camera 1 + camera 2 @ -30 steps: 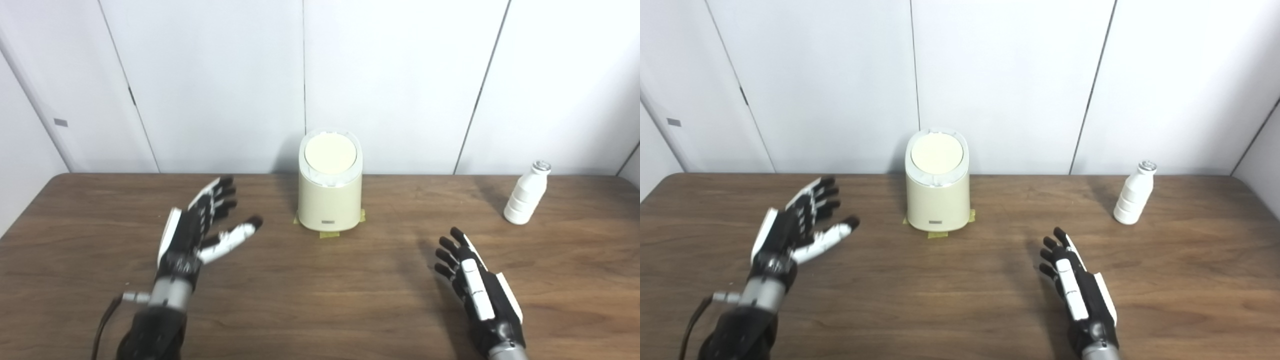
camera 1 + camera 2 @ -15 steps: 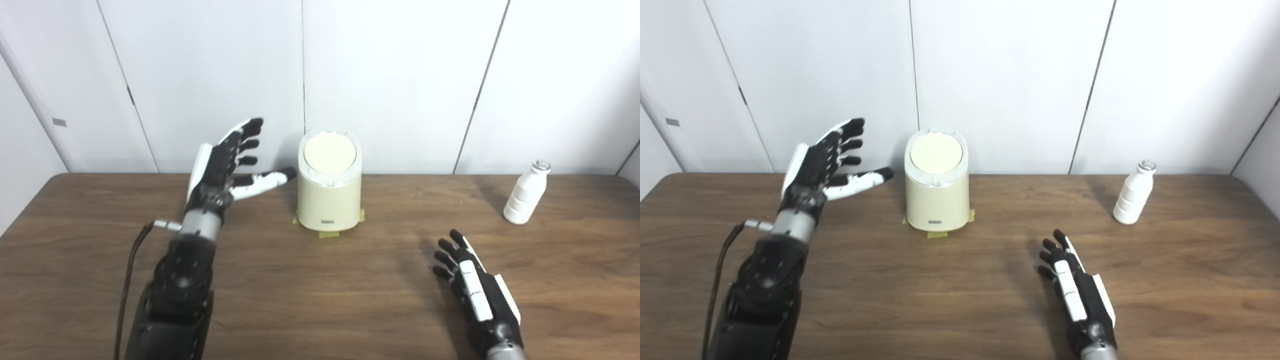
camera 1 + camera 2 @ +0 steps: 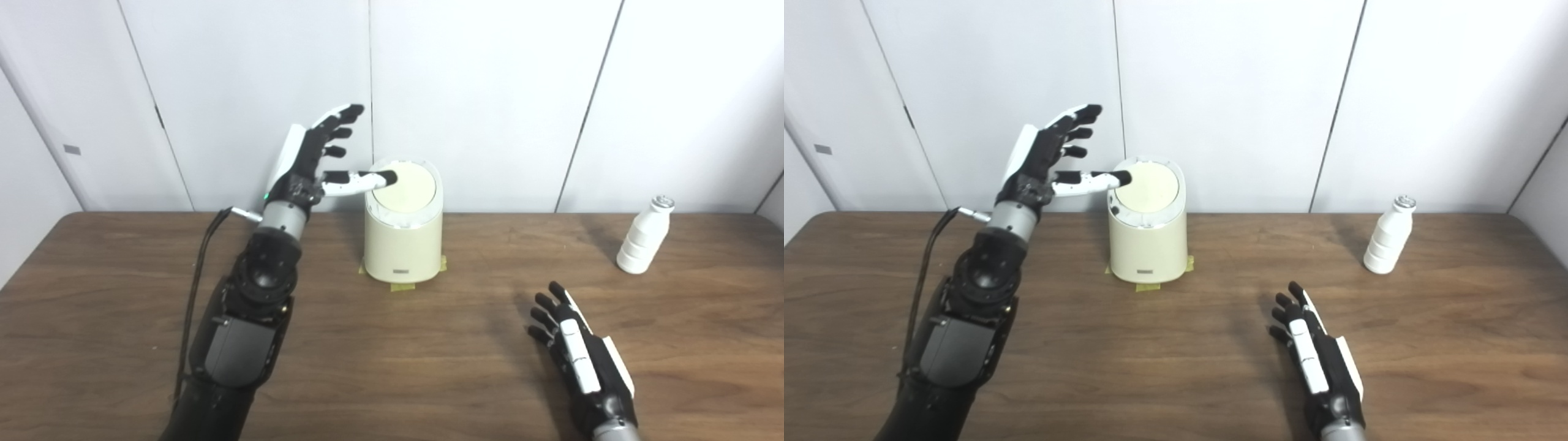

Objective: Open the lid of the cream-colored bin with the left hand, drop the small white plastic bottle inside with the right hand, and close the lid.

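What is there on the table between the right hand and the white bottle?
Nothing: only bare wooden table lies between the right hand and the white bottle, clearly shown in both eye views.

- A dark brown wooden table [image 3: 392,367] fills the lower half of the frame, its grain running left to right.
- Its far edge runs straight across mid-frame, with a rounded corner at the far left.
- Behind it stands a wall of white panels [image 3: 478,92], plain and smooth.
- Thin dark seams [image 3: 370,79] split the panels, one upright at centre, the others slanting.
- A small grey tag [image 3: 73,149] sits on the panel at the left.
- Even, soft light, with faint shadows on the wood.
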Tool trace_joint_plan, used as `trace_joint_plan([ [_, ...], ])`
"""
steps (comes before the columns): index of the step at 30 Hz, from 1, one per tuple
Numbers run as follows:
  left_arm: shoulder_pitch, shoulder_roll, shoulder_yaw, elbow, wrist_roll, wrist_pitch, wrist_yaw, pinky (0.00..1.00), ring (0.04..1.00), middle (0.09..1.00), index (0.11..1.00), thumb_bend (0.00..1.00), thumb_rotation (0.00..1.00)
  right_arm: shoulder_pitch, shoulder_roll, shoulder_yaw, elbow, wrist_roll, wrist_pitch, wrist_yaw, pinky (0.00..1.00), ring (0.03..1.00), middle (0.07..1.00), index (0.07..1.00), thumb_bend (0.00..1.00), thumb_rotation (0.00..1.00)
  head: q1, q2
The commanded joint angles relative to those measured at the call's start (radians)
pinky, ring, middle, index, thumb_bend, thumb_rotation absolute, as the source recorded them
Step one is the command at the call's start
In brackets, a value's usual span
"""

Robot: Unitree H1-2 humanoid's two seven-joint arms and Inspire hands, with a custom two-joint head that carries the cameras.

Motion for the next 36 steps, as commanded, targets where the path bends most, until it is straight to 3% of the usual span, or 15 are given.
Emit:
trace_joint_plan([
  [1,-0.084,0.012,-0.019,-0.008,0.045,-0.004,-0.006,0.79,0.901,0.942,0.920,0.88,0.19,-0.029,0.004,0.003,-0.025,-0.009,-0.043,-0.003,0.85,0.900,0.917,0.960,0.57,0.88,-0.002,0.001],
  [6,-0.121,0.009,-0.045,0.040,0.091,0.001,-0.006,0.79,0.925,0.970,0.949,0.87,0.16,-0.028,0.004,0.010,-0.033,-0.021,-0.043,0.000,0.84,0.900,0.920,0.957,0.58,0.88,-0.004,0.001],
  [23,-0.218,0.016,-0.144,0.281,0.267,-0.150,0.091,0.80,0.899,0.934,0.904,0.92,0.12,-0.027,0.017,0.013,-0.052,-0.029,-0.033,-0.006,0.85,0.898,0.917,0.957,0.58,0.88,-0.009,0.003],
  [36,-0.231,0.040,-0.183,0.320,0.373,-0.199,0.135,0.75,0.877,0.915,0.882,0.93,0.07,-0.030,0.023,0.017,-0.058,-0.025,-0.040,-0.004,0.83,0.896,0.915,0.961,0.55,0.88,-0.012,0.007],
])
